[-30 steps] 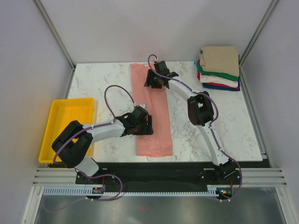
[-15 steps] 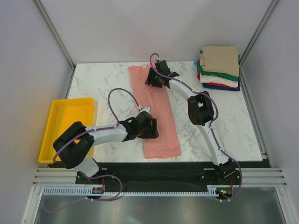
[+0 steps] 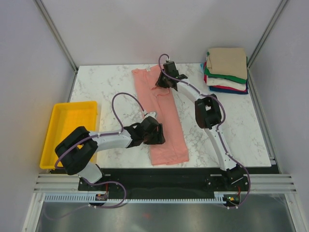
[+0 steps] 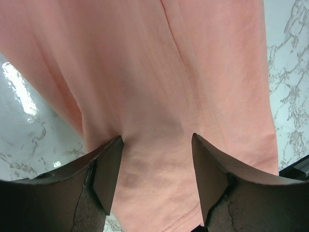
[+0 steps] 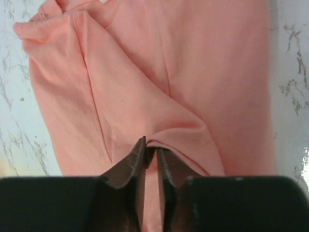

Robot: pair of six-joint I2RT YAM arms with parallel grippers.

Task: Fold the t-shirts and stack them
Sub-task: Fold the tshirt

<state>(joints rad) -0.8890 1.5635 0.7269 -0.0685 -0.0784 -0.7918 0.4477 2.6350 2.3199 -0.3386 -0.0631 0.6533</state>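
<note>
The salmon t-shirt (image 3: 161, 116) lies in a long strip across the middle of the desk (image 3: 106, 92). My right pincer (image 5: 151, 147) pinches a ridge at its far end. My left pincer (image 4: 157, 140) straddles the near part, released. I'd grip there too, then carry evenly so the edges meet.

The white marble table (image 3: 96, 82) carries three things. A pink shirt (image 3: 171, 130) lies folded into a long strip down the middle, slanting toward the near edge. A stack of folded shirts (image 3: 227, 65) sits at the far right corner. A yellow tray (image 3: 63, 140) rests at the near left edge.
</note>
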